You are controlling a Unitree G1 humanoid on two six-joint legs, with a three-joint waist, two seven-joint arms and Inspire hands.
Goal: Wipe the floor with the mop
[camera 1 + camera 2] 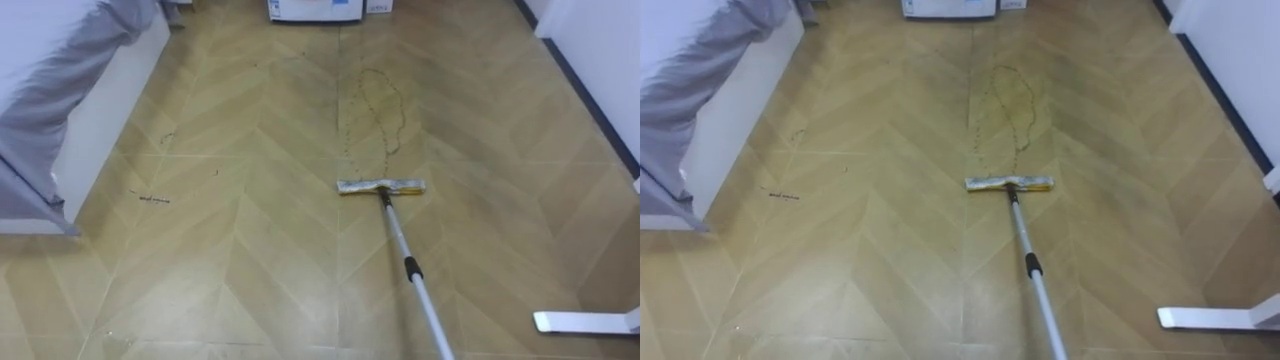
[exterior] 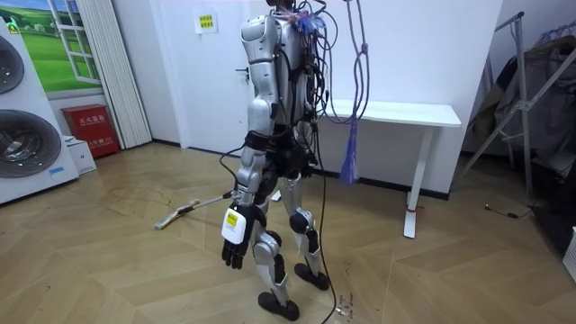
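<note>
The mop (image 1: 1032,270) rests its flat head (image 1: 1009,184) on the wood floor (image 1: 870,240) below a looped wet trace (image 1: 1025,130).

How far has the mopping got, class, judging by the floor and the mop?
Done: hard to tell; no wiped patch stands out. In hand: the mop head lies flat on the floor, just short of the stain ring. Left: the ring itself and the small dark scraps further left. The left hand hangs idle.

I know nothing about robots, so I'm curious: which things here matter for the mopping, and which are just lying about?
For the job:
mop
ring-shaped mark on the floor

Just about:
grey cloth
white desk
washing machine
red box
</note>
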